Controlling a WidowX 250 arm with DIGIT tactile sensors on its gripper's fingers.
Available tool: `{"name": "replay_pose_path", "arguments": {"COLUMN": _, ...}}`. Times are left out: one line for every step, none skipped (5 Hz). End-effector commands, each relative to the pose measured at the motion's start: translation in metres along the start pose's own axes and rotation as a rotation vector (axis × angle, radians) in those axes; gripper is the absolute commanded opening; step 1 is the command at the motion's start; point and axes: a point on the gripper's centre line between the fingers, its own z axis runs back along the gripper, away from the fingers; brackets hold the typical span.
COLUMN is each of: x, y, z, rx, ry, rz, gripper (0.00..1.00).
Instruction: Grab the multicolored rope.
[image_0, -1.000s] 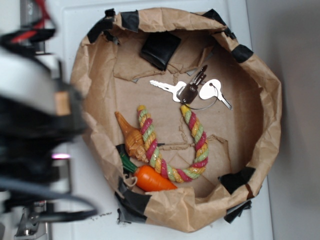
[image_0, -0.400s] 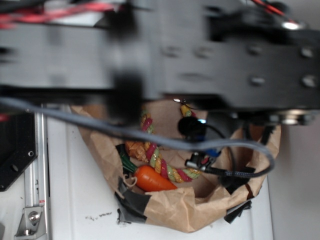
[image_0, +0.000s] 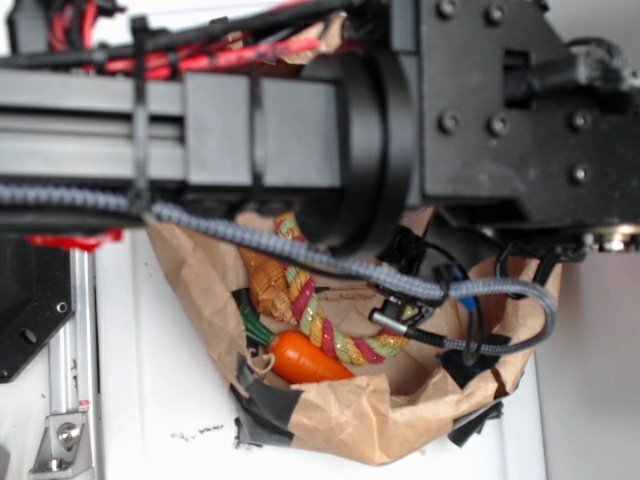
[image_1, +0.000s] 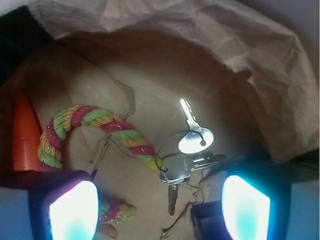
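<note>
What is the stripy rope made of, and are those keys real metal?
The multicolored rope looks like soft twisted cotton or similar fibre: fuzzy pink, yellow and green strands wound together, with glittery threads. The keys look like real metal: silvery, smooth, and shining brightly in the light, on a thin wire ring.

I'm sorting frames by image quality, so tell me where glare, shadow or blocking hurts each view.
Wrist view: the two glowing pads at the bottom are blown out white-cyan, the keys flare with glare, and the paper corners fall dark, yet the multicolored rope reads clearly. Exterior view: the dark arm fills the top half and hides most of the bag, though the carrot is sharp.
</note>
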Motion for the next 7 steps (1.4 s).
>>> {"name": "replay_pose_path", "arguments": {"x": 0.004, "y": 0.001, "z": 0.017, "rx": 0.033, "ry": -0.065, "rz": 0.021, "gripper": 1.00}}
{"name": "replay_pose_path", "arguments": {"x": -0.001, "y": -0.010, "z": -0.024, "rx": 0.089, "ry": -0.163, "rz": -0.206, "gripper": 1.00}}
{"name": "replay_pose_path", "arguments": {"x": -0.006, "y": -0.020, "z": -0.035, "rx": 0.027, "ry": -0.216, "rz": -0.319, "gripper": 1.00}}
{"name": "replay_pose_path", "arguments": {"x": -0.012, "y": -0.032, "z": -0.043, "rx": 0.014, "ry": -0.220, "rz": -0.432, "gripper": 1.00}}
{"name": "replay_pose_path", "arguments": {"x": 0.000, "y": -0.042, "z": -0.064, "rx": 0.053, "ry": -0.173, "rz": -0.478, "gripper": 1.00}}
{"name": "replay_pose_path", "arguments": {"x": 0.019, "y": -0.051, "z": -0.091, "rx": 0.068, "ry": -0.159, "rz": -0.508, "gripper": 1.00}}
{"name": "replay_pose_path", "arguments": {"x": 0.032, "y": -0.060, "z": -0.097, "rx": 0.096, "ry": -0.150, "rz": -0.529, "gripper": 1.00}}
